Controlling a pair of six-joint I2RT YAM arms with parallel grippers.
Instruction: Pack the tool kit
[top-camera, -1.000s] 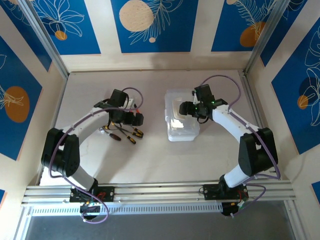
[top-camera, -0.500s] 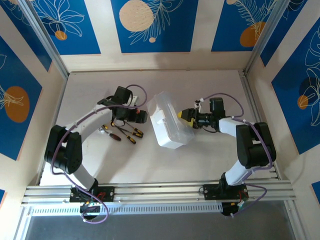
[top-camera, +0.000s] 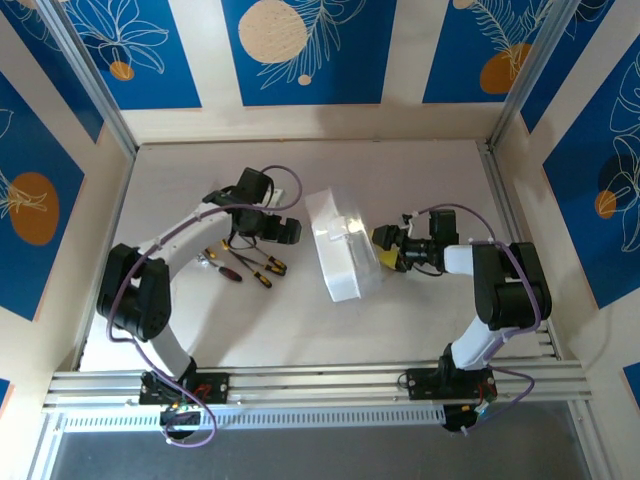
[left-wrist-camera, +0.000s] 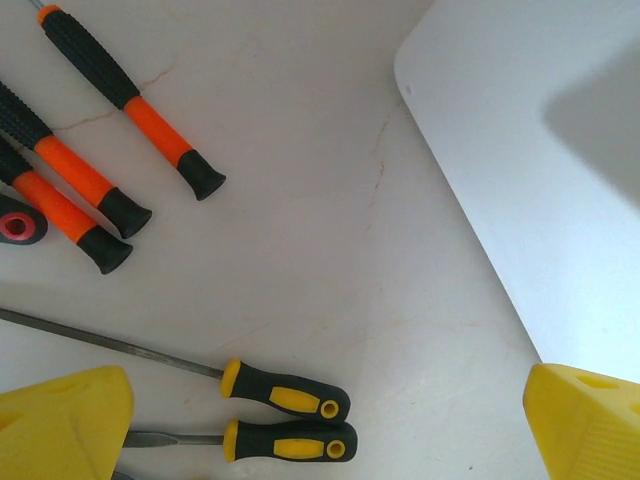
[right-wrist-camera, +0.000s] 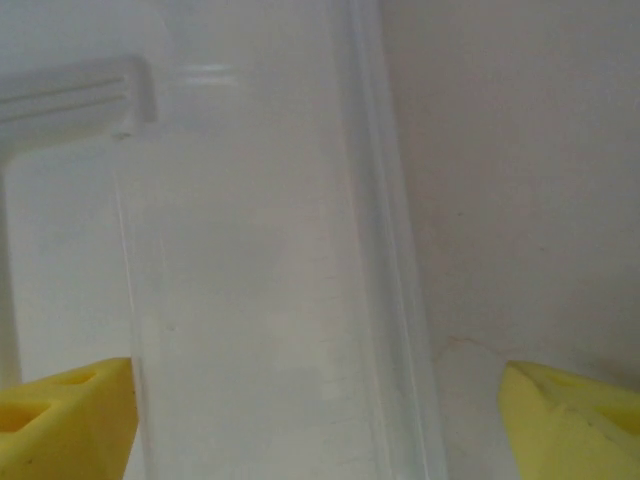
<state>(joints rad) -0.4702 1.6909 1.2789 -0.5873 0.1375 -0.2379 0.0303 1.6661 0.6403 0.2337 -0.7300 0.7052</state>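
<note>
Loose tools: red-handled screwdrivers (left-wrist-camera: 95, 190) and yellow-handled screwdrivers (left-wrist-camera: 285, 392) lie grouped on the table (top-camera: 420, 330), unpacked, left of the case.

My left gripper (top-camera: 285, 231) hovers between them and the case, jaws wide apart, holding nothing. I judge it is placed there to reach the nearest handle.

The tool kit case (top-camera: 338, 248) lies skewed mid-table, one corner near that gripper. Contents: no tool visible through the clear plastic.

My right gripper (top-camera: 389, 248) sits at the case's right edge, jaws apart and straddling the clear wall, not clamped. Probably there to steady or square it.
</note>
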